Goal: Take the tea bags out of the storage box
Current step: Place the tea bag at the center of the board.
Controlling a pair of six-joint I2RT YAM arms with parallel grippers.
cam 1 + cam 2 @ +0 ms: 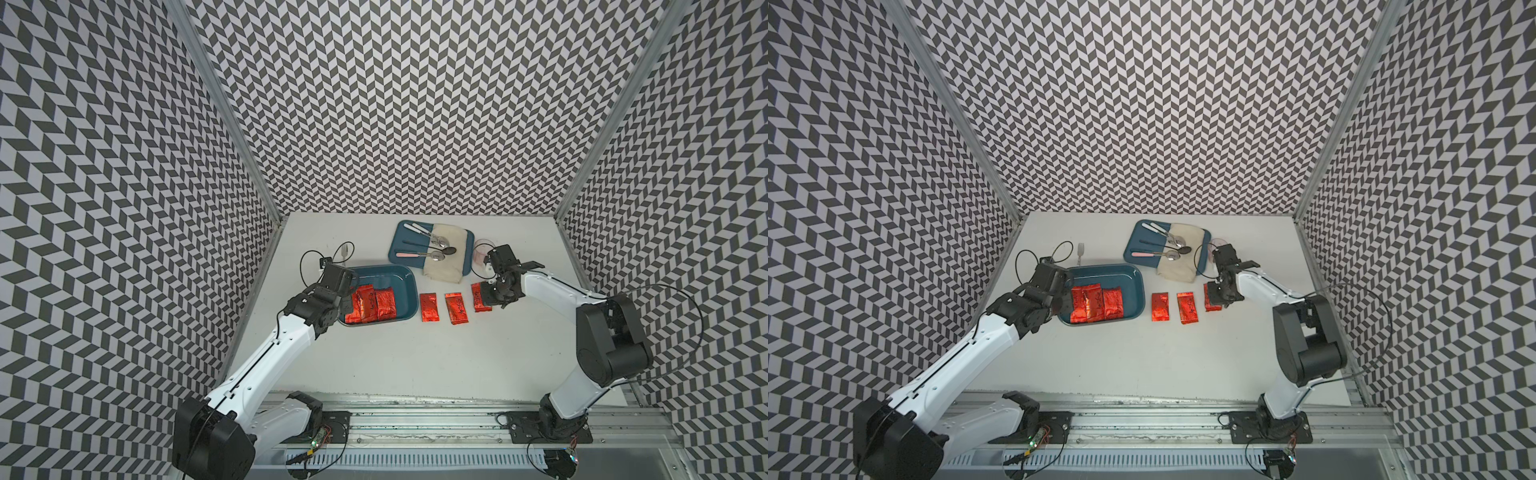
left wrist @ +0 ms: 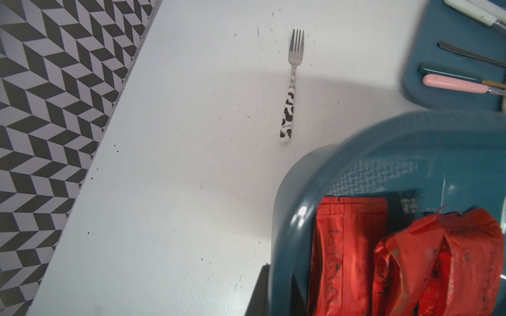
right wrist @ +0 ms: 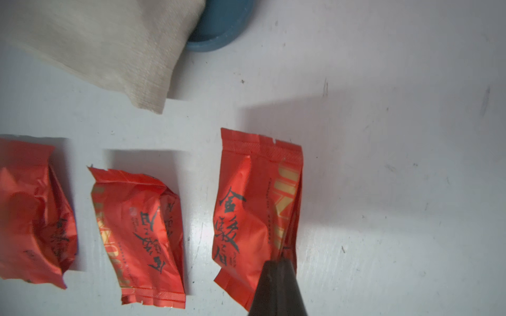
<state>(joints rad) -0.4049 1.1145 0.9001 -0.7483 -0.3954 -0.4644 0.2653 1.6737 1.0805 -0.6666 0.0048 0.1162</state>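
Three bags [image 1: 370,306] lie in the box [image 1: 392,277], left of centre. Three more [image 1: 428,307] lie on the table [image 1: 415,365] just right of it. The right gripper [image 3: 277,273] is clamped on the rightmost bag [image 3: 246,208]; the left gripper [image 1: 344,302] pinches the box's left wall.

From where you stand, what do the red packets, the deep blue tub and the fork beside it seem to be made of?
The tea bags: probably metallised foil, shiny and sharply crinkled. The storage box: likely moulded plastic, glossy enough to mirror the wall pattern. The fork: bright metal tines; its cow-spotted handle looks like plastic or ceramic, which I cannot tell.
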